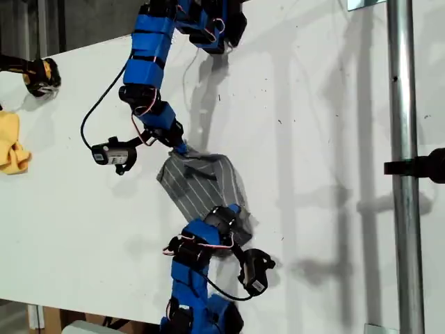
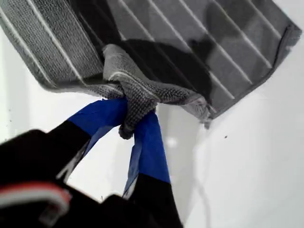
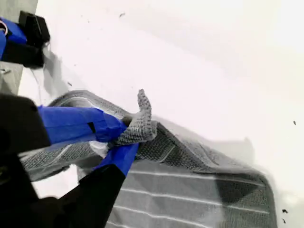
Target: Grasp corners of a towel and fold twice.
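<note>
No brand, label or writing can be read on anything in view. The towel [image 1: 201, 186] lies near the middle of the white table [image 1: 320, 153], partly folded and rumpled, between the two blue arms. My first gripper [image 2: 130, 124] has its blue-taped fingers [image 2: 151, 142] clamped on a bunched corner [image 2: 128, 97] of the cloth. My second gripper [image 3: 124, 137] is likewise pinched on another corner [image 3: 141, 121], whose tip sticks up past the jaws. The wrist views do not settle which arm in the exterior view is which. To the exterior view's right of the towel the table is bare as far as a metal pole [image 1: 403, 167]. A yellow cloth [image 1: 12, 145] sits at the exterior view's left edge, well apart from the towel
</note>
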Tool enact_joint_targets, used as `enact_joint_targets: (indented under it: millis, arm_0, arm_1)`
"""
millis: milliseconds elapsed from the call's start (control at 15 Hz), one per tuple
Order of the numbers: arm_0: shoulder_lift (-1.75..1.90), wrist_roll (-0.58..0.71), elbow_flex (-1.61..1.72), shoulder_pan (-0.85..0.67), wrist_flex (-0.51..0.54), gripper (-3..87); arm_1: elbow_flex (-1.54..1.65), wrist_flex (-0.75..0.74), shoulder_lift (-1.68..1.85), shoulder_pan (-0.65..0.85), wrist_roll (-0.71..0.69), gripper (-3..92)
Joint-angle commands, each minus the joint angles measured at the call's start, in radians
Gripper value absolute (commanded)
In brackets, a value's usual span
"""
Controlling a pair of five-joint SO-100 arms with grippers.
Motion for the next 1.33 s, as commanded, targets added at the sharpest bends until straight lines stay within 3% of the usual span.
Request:
enact_joint_targets:
  millis: [0, 133, 733, 1133, 1267]
  arm_0:
    - [0.087, -0.014, 0.003, -0.075, 0.087, -2.4]
    - [0.147, -0.029, 0.084, -0.135, 0.127, -2.4]
    - [0.647, -0.017, 0.676, -0.460, 0.038, -2.4]
    - [0.968, -0.114, 0.969, -0.525, -0.023, -2.4]
    - [0.982, -0.147, 1.006, -0.489, -0.041, -2.4]
  arm_1:
    - [-0.164, -0.049, -0.081, 0.043, -0.028, -0.2]
    - [-0.216, -0.103, -0.144, 0.092, -0.028, -0.2]
    - [-0.407, -0.445, -0.334, 0.204, 0.015, -0.2]
    - [-0.236, -0.643, -0.189, 0.227, 0.055, -0.2]
    - [-0.158, -0.555, -0.170, 0.241, 0.057, -0.2]
